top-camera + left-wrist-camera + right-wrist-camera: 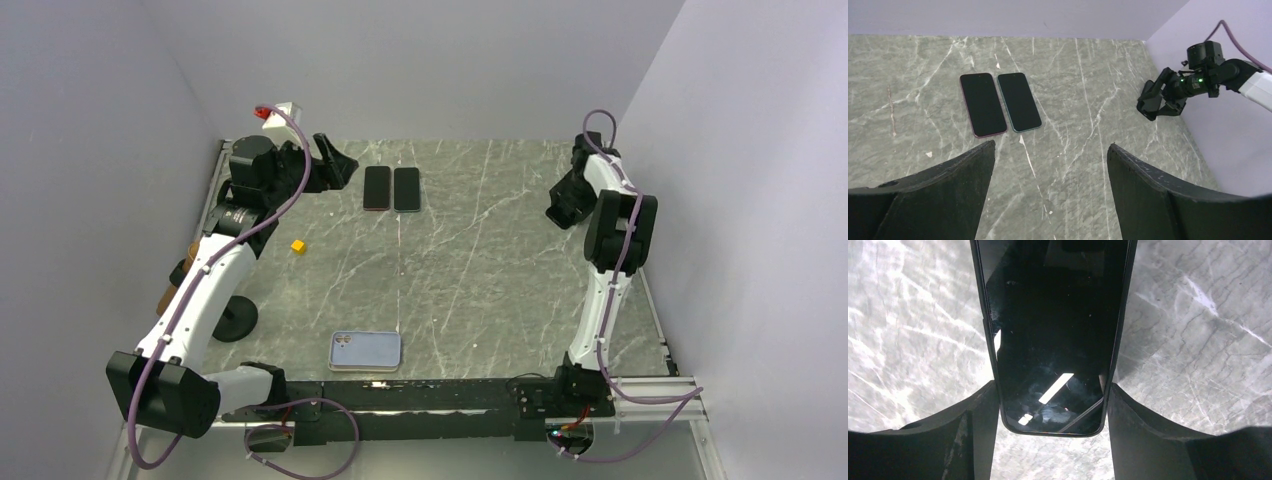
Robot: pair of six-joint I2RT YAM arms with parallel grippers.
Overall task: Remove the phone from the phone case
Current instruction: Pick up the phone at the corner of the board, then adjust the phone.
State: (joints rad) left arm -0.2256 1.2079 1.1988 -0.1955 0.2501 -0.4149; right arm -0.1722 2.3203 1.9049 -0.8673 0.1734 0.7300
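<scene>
A black-screened phone (1053,315) with a dark rim lies face up on the marble, and my right gripper (1053,390) is shut on its long sides near its end. In the top view that gripper (562,212) sits low at the far right by the wall and hides the phone. A light-blue phone case (365,350) lies back up near the front edge, its camera cutout at the left. Whether the case holds a phone does not show. My left gripper (1050,147) hangs open and empty at the back left (340,162).
Two more phones lie side by side at the back, one pink-rimmed (982,104), one teal-rimmed (1019,101). A small yellow cube (298,246) sits left of centre. A black round base (235,320) stands by the left arm. Walls close in on three sides.
</scene>
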